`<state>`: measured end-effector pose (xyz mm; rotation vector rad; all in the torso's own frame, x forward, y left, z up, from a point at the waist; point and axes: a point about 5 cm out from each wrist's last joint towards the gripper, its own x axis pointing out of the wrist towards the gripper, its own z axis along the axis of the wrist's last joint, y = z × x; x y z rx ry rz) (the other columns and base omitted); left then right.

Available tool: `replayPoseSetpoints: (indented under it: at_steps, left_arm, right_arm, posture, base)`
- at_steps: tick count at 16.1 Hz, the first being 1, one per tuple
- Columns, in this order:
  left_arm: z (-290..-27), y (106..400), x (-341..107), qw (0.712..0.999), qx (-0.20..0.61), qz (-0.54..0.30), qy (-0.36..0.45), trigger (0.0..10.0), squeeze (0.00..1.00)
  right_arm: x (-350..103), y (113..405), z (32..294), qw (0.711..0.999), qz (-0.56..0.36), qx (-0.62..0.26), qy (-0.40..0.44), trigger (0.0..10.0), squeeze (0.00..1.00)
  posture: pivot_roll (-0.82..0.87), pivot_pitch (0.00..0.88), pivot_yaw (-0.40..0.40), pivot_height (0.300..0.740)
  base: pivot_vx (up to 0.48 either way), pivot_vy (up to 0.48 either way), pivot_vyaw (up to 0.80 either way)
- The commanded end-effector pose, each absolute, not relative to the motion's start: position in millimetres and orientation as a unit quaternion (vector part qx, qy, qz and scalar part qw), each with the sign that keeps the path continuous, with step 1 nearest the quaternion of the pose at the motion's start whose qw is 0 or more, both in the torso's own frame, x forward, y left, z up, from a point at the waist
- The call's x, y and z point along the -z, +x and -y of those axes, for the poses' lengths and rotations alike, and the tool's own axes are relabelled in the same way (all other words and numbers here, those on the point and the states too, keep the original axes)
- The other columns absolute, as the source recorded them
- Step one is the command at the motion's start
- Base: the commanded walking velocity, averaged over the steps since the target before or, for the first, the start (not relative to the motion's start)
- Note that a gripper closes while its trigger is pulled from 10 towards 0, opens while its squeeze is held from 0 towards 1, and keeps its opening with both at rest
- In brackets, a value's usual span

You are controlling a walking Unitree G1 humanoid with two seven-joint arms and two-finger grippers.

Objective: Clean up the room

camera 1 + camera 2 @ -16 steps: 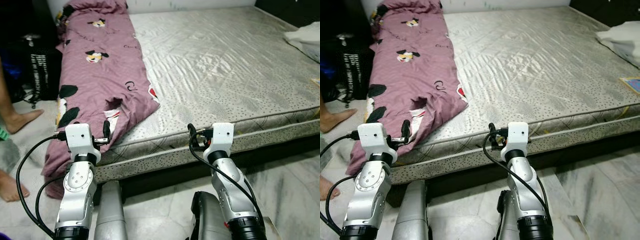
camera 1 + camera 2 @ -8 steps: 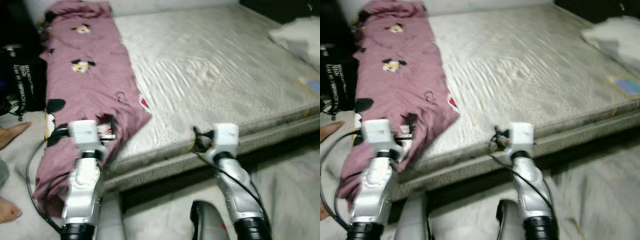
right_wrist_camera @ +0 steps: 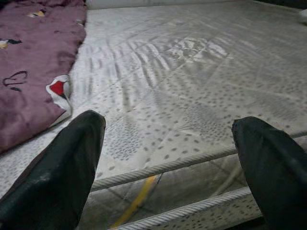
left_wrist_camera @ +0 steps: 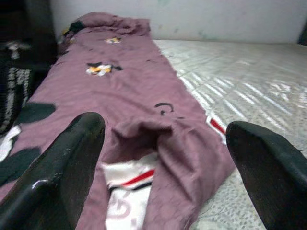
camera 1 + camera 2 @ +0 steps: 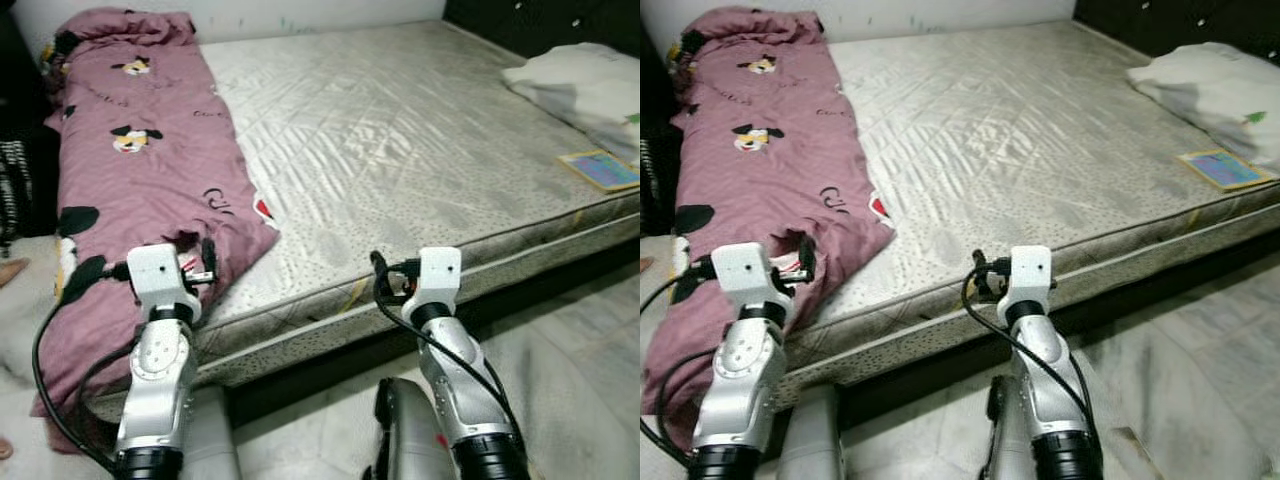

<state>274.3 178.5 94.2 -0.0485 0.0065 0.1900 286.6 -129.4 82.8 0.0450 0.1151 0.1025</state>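
A mauve blanket (image 5: 140,170) with cartoon prints lies along the left side of a bare grey mattress (image 5: 400,150), and its near end hangs over the bed's edge toward the floor. My left gripper (image 4: 163,163) is open, held just short of the blanket's folded corner (image 4: 144,158) and touching nothing. My right gripper (image 3: 168,163) is also open, in front of the mattress's near edge (image 3: 182,163) with nothing between its fingers. Both silver arms, left (image 5: 160,350) and right (image 5: 445,350), are raised before the bed.
A white pillow (image 5: 580,85) lies at the mattress's far right, with a flat colourful book (image 5: 603,168) beside it near the edge. A dark bag (image 5: 15,180) stands left of the bed. Marble floor (image 5: 580,350) runs along the bed's front.
The camera has swung right and a little closer, so the bed shifted left and the pillow and book came further into view. Both arms keep the same pose, grippers open.
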Motion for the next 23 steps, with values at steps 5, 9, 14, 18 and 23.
replayPoseSetpoints:
  at_steps: [5, 9, 14, 18, 23]
  left_arm:
    - [-192.5, 288.0, -93.7, 0.987, -0.158, -0.018, -0.033, 10.0, 0.0]
    - [-203.5, 309.9, -81.3, 0.979, -0.183, -0.069, -0.058, 10.0, 0.0]
    - [-185.9, 336.7, -70.7, 0.984, -0.119, -0.12, -0.052, 10.0, 0.0]
    - [-149.3, 334.9, -41.5, 0.973, -0.016, -0.231, -0.026, 10.0, 0.0]
    - [-80.9, 331.8, -44.5, 0.965, 0.152, -0.211, 0.015, 10.0, 0.0]
  right_arm:
    - [-93.9, 276.1, 163.6, 0.998, -0.05, -0.028, -0.011, 10.0, 0.0]
    - [-99.8, 238.4, 214.5, 0.995, -0.069, 0.005, -0.069, 10.0, 0.0]
    - [-108.5, 204.4, 225.8, 0.992, -0.095, 0.018, -0.085, 10.0, 0.0]
    - [-112.3, 204.6, 222.7, 0.992, -0.098, 0.02, -0.082, 10.0, 0.0]
    - [-109.7, 211.4, 220.2, 0.991, -0.101, 0.026, -0.079, 10.0, 0.0]
  posture:
    - [-0.03, 0.027, -0.025, 0.501]
    - [-0.11, 0.073, -0.026, 0.501]
    - [-0.17, 0.12, -0.016, 0.501]
    - [-0.18, 0.135, -0.01, 0.501]
    - [-0.17, 0.114, 0.001, 0.501]
  base:
    - [0.0, 0.0, 0.0]
    - [0.0, 0.0, 0.0]
    - [0.0, 0.0, 0.0]
    - [0.0, 0.0, 0.0]
    - [0.0, 0.0, 0.0]
